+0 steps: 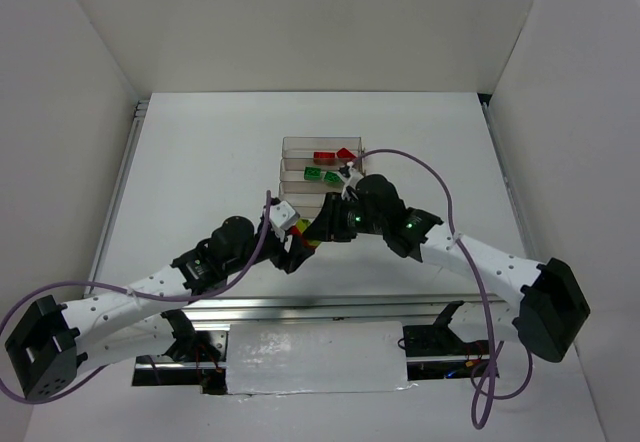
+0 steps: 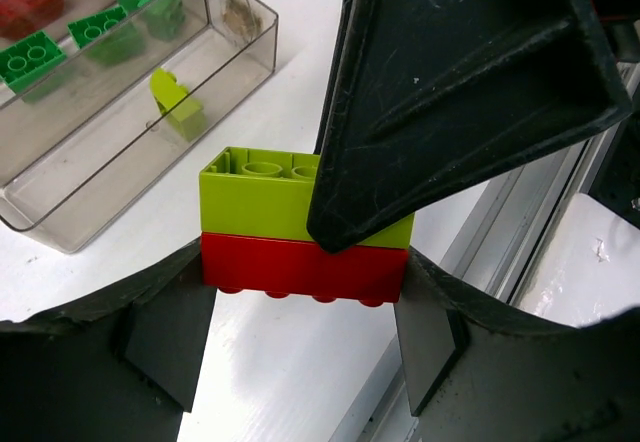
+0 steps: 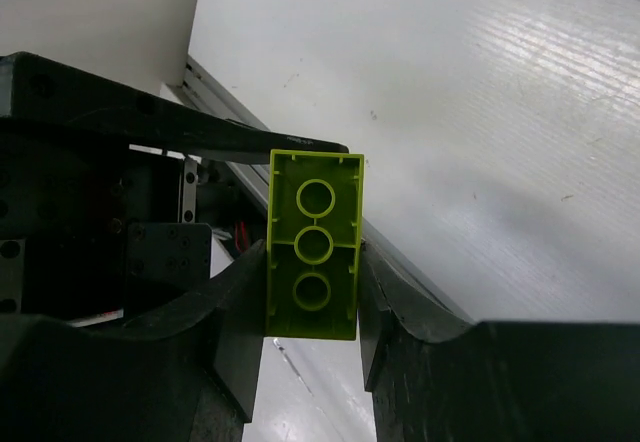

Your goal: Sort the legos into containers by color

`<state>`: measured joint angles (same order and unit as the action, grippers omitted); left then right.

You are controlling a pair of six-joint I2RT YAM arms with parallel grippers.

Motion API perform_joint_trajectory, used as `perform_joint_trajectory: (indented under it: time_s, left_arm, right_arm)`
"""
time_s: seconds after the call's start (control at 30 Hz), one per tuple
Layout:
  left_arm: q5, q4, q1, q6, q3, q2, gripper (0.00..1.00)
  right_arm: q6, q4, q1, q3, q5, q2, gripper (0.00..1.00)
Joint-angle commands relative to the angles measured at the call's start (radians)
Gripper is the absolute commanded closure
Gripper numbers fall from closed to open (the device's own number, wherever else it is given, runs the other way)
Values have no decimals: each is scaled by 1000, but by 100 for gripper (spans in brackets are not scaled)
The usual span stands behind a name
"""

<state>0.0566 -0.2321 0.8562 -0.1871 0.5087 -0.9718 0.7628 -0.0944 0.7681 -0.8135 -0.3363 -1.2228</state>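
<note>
Left pincer [image 2: 305,297] gripping the red brick [image 2: 300,267]; my right pincer [image 3: 312,297] gripping the yellow-green brick [image 3: 313,247]. One stack, two holds.

Yellow-green sits pressed onto red, and the pair is held between both pincers over the white table [image 2: 280,397]. In the left wrist view, one right finger [image 2: 450,92] crosses the right half of the yellow-green brick, whose hollow underside faces my right wrist. The containers [image 2: 215,97] lie straight ahead of my left pincer, close to the stack. The bin nearest that pincer holds one small yellow-green piece [image 2: 175,102], the next bin green bricks [image 2: 30,57], and the farthest red bricks [image 2: 30,2]. From above, both pincers meet just short of the containers' near edge.
</note>
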Motion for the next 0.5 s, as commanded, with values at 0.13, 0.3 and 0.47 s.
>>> perform_joint_trajectory:
  time_s: [0.13, 0.3, 0.47]
  left_arm:
    - [-52, -42, 9, 3, 1, 31, 100]
    - [-136, -9, 9, -20, -9, 53, 100]
    - [-181, 14, 9, -40, -1, 70, 100]
  right_arm:
    - [-40, 5, -110, -4, 117, 144, 100]
    - [-111, -40, -184, -38, 173, 77, 100]
    - [-180, -128, -191, -173, 367, -141, 100]
